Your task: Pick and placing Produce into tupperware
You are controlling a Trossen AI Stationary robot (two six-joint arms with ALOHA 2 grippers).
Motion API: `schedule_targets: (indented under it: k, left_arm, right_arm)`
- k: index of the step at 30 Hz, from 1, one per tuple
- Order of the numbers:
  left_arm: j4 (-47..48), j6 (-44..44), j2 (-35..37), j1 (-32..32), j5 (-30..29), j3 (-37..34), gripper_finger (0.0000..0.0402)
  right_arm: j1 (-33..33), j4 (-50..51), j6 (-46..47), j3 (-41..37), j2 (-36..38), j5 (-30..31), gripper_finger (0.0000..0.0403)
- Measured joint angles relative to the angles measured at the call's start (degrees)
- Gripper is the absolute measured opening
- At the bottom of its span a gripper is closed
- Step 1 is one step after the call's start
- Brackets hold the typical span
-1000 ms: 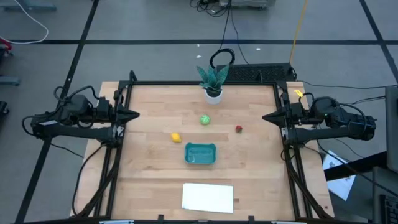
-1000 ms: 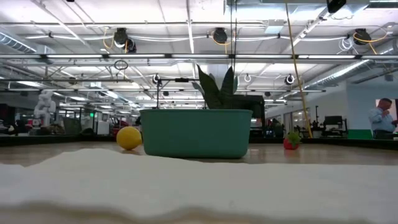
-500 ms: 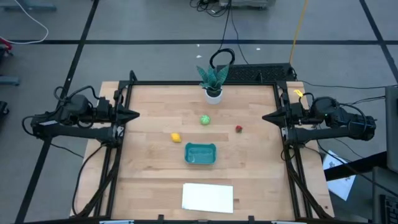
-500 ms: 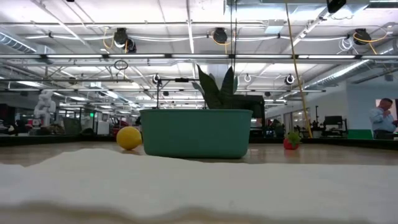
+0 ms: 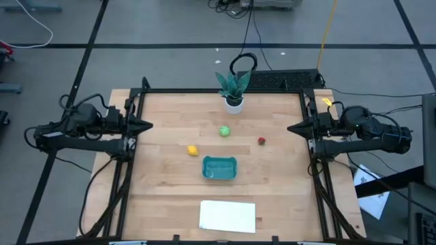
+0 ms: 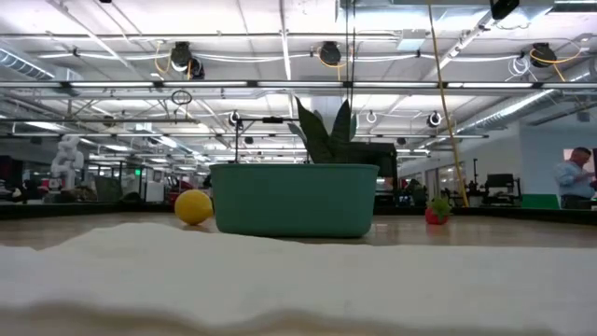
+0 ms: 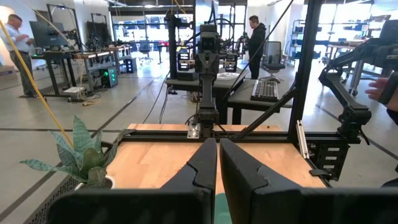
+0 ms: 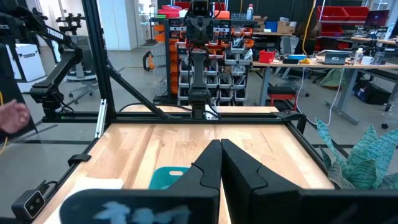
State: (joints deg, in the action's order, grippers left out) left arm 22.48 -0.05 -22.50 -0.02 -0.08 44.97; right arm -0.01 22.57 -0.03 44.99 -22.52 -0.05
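Note:
The teal tupperware [image 5: 219,167] rests on its base near the table's middle, and the low view shows it as a teal wall [image 6: 295,199]. The yellow lemon [image 5: 193,150] lies to its left, also visible in the low view [image 6: 193,206]. The round green piece [image 5: 225,131] lies beyond the tub, hidden behind it in the low view. The small red piece [image 5: 261,141] lies to the right [image 6: 435,214]. My left gripper [image 5: 149,126] hovers shut at the table's left edge [image 7: 218,152]. My right gripper [image 5: 291,127] hovers shut at the right edge [image 8: 221,152]. Neither touches anything.
A leafy plant in a white pot [image 5: 234,90] stands at the far edge. A flat white sheet [image 5: 227,216] lies near the near edge and fills the low view's foreground [image 6: 298,280]. Bare wood surrounds the produce. People stand in the room beyond the table.

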Motion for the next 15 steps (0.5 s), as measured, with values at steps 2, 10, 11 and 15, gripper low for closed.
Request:
schedule_targets:
  k: [2,10,11,15]
  left_arm:
    - [0.02,0.02,0.00,-0.01,0.00,0.00,0.0026]
    - [0.00,0.02,0.02,0.01,0.00,0.00,0.0026]
    - [0.00,0.02,0.00,0.01,0.00,0.00,0.0026]
    - [0.01,0.01,0.01,0.00,0.00,0.00,0.0026]
  right_arm:
    - [0.00,0.00,-0.02,0.00,0.02,0.00,0.0000]
    - [0.00,-0.73,-0.02,0.00,0.00,0.00,0.0000]
    - [0.00,-0.90,-0.02,0.00,0.00,0.02,0.0000]
    - [0.00,-1.29,-0.02,0.02,0.00,0.00,0.0000]
